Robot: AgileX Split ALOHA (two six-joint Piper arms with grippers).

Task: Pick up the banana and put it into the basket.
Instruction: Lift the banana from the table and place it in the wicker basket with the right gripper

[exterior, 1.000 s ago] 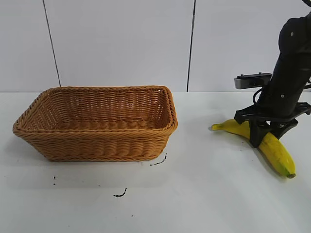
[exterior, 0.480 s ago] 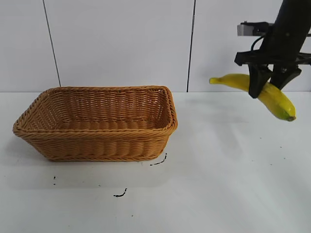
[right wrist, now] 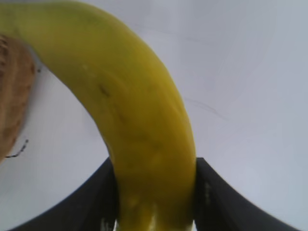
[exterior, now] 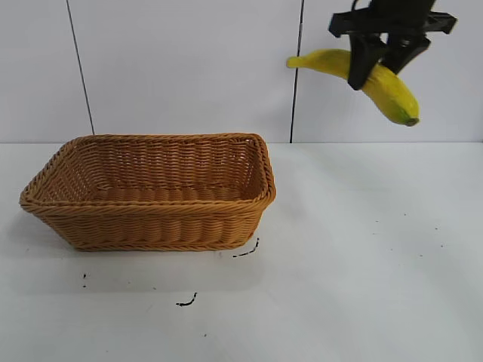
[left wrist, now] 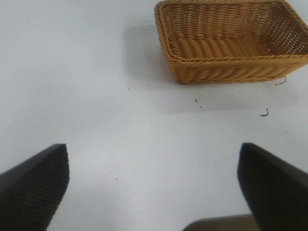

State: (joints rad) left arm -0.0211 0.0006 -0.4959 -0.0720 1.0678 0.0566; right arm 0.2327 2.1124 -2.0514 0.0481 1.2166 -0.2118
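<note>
The yellow banana point(exterior: 392, 92) hangs high in the air at the upper right, gripped near its middle by my right gripper point(exterior: 375, 60), which is shut on it. In the right wrist view the banana point(right wrist: 139, 125) fills the space between the black fingers point(right wrist: 216, 192). The tan wicker basket point(exterior: 151, 219) stands on the white table at the left, empty, well below and to the left of the banana. It also shows in the left wrist view point(left wrist: 226, 72). My left gripper point(left wrist: 154, 163) is open and empty above the bare table, apart from the basket.
The white table point(exterior: 362, 264) carries a few small black marks point(exterior: 186, 302) in front of the basket. A white panelled wall point(exterior: 189, 68) stands behind. An edge of the basket point(right wrist: 12, 96) shows in the right wrist view.
My right gripper has lifted the banana from the table at the right, high into the air, and moved it a little to the left toward the basket.
</note>
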